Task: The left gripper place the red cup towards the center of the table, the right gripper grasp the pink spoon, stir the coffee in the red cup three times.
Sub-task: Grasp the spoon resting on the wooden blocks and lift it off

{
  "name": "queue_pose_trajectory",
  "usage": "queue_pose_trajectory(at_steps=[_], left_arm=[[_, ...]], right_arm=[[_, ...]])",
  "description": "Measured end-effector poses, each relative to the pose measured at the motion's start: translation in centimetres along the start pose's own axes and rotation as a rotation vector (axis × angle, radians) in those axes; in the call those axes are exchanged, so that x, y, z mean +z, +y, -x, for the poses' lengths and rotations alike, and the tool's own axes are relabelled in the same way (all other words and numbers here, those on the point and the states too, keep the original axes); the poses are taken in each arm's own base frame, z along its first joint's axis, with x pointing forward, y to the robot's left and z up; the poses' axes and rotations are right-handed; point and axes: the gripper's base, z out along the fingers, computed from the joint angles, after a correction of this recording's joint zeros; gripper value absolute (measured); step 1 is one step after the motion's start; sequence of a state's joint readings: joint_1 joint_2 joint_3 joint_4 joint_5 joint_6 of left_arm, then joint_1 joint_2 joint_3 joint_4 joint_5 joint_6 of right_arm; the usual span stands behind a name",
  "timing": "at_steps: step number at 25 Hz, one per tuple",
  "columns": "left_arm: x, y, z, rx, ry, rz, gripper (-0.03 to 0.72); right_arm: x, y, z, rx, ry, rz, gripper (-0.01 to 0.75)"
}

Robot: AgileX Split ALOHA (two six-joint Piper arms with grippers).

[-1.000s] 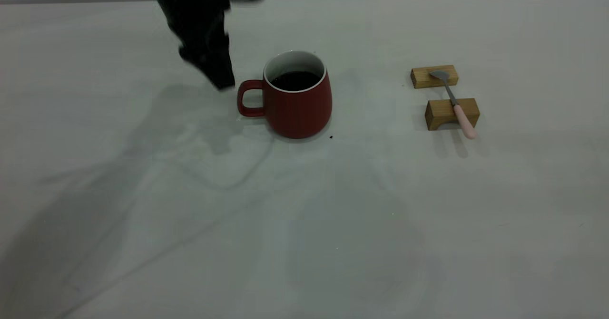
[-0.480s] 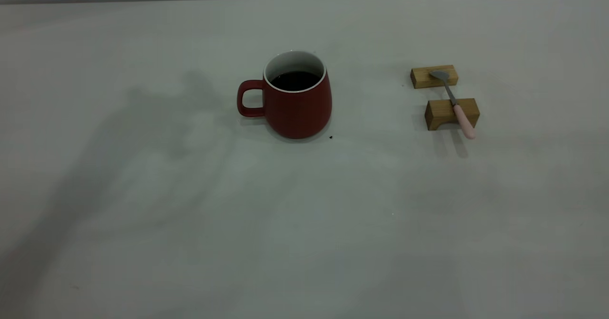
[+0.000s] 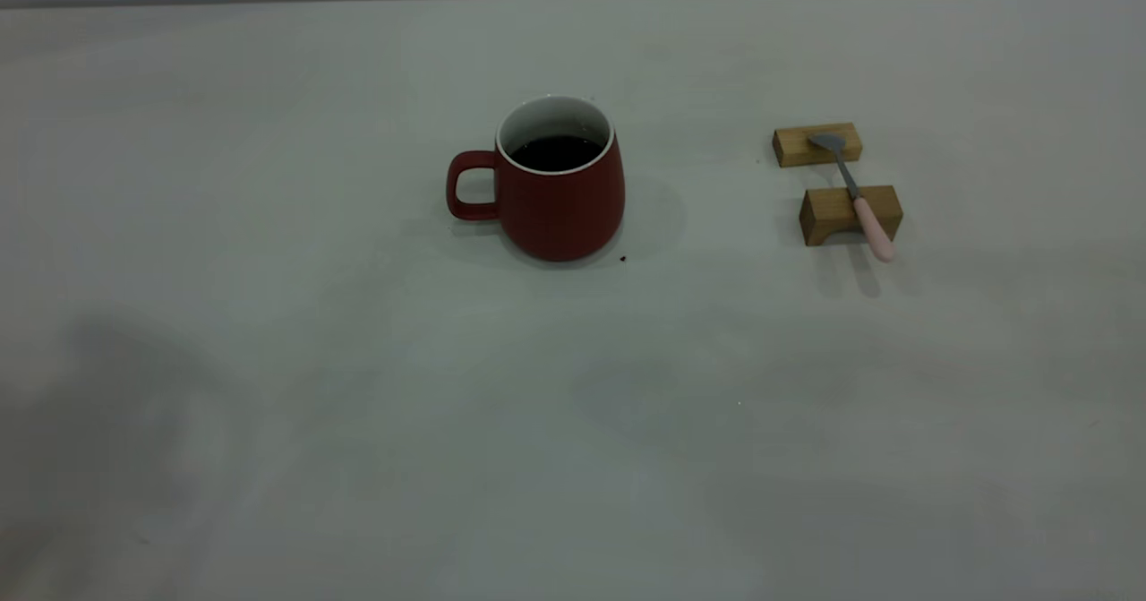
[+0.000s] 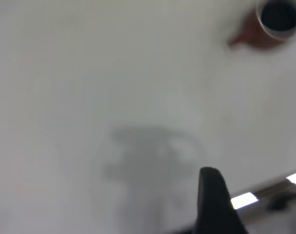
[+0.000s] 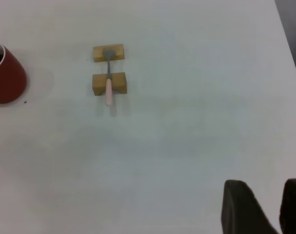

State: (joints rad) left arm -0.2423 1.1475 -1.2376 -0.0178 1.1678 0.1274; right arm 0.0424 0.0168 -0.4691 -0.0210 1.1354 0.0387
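Exterior view: red cup upright near centre of the table, handle at 9 o'clock, coffee inside; pink spoon at cup's 3 o'clock, well apart, across two wooden blocks.

Left wrist view: one finger of left gripper visible, jaw state impossible to tell; cup far off.

Right wrist view: right gripper slightly parted, empty, well apart from spoon.

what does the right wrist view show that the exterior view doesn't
Only the right wrist view shows the right gripper, fingers apart, high over bare table, and the table's edge. Only the exterior view shows the red cup whole, with handle and coffee. Both show the pink spoon lying across two wooden blocks.
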Motion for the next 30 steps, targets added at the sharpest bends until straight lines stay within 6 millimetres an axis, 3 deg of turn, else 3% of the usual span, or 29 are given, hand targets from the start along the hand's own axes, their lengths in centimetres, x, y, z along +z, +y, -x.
queue_pose_trajectory(at_steps=[5,11,16,26,30], left_arm=[[1.9,-1.5,-9.6,-0.041,0.064,-0.041,0.501],[3.3,-2.3,-16.0,-0.067,0.005,-0.037,0.501],[4.7,-2.7,-19.3,-0.087,-0.023,-0.028,0.501],[2.9,-2.9,-22.0,-0.096,-0.262,0.01,0.501],[2.3,-3.1,-23.1,-0.141,-0.347,0.048,0.501]], right_arm=[[0.0,0.0,0.0,0.0,0.0,0.0,0.237],[0.0,0.0,0.0,0.0,0.0,0.0,0.237],[0.0,0.0,0.0,0.0,0.0,0.0,0.237],[0.0,0.3,0.1,0.019,-0.004,0.038,0.237],[0.5,0.5,1.3,0.026,0.004,0.049,0.253]])
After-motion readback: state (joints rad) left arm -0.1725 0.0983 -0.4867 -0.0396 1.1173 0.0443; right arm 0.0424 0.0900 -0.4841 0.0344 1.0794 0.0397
